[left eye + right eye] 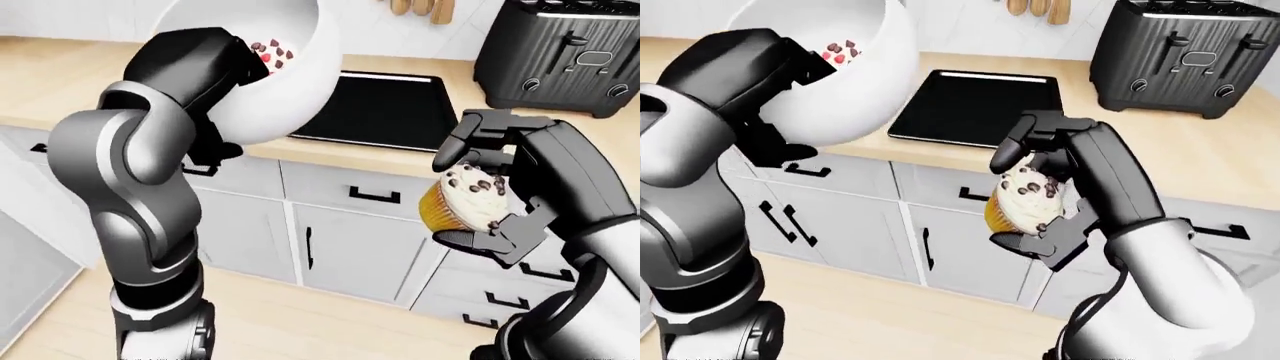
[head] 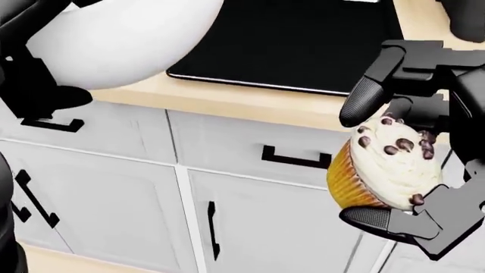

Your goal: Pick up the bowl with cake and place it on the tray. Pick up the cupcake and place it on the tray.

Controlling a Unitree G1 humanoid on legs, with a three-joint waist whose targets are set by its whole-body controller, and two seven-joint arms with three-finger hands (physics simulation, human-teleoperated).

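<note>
One bowl [image 1: 275, 82], one cupcake [image 2: 386, 168], one tray [image 1: 975, 105], one toaster [image 1: 1185, 56], three hanging utensils [image 1: 420, 6].
</note>
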